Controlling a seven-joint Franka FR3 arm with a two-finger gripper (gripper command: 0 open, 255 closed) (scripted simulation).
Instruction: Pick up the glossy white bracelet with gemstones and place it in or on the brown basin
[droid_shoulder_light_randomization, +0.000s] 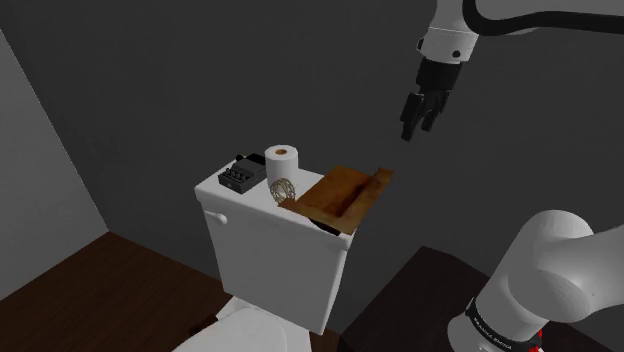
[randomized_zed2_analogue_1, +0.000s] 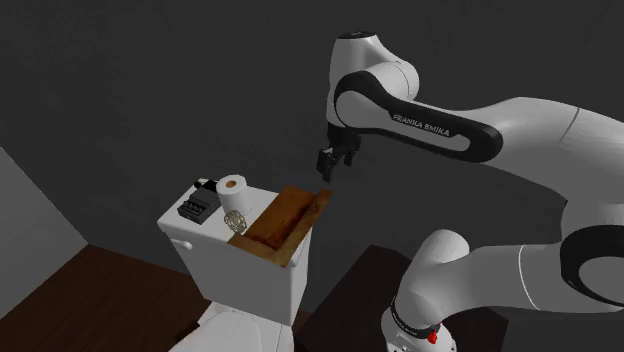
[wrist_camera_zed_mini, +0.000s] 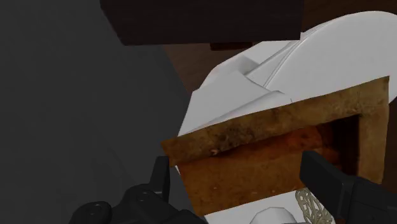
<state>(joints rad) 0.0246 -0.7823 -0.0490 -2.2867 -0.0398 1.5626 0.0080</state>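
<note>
Up in the air went the all-black gripper (droid_shoulder_light_randomization: 414, 128), parked high off the shoulder view's right end of the brown basin (droid_shoulder_light_randomization: 338, 196), well above it and touching nothing. In the wrist view the fingers (wrist_camera_zed_mini: 327, 181) stood wide apart: released, nothing clasped, just a look down between them at the basin's rust-brown wall.

And the bracelet (droid_shoulder_light_randomization: 282, 189)? It was down on the lid of the white toilet tank (droid_shoulder_light_randomization: 268, 250), a pale, lacy ring that looked to be standing on edge. It was just beside the basin's corner on the shoulder view's left and right in front of the toilet paper roll (droid_shoulder_light_randomization: 283, 158); whether it actually leaned on the basin, couldn't tell. From the wrist it peeked in beside the right finger, just past the basin's edge.

The basin lay slantwise over the tank's end, hanging out beyond the lid. A black boxy thing (droid_shoulder_light_randomization: 240, 174) sat at the roll's other side, nearer the shoulder view's left. Dark wood floor (droid_shoulder_light_randomization: 110, 290) lay below, with a grey wall (droid_shoulder_light_randomization: 200, 70) behind
</note>
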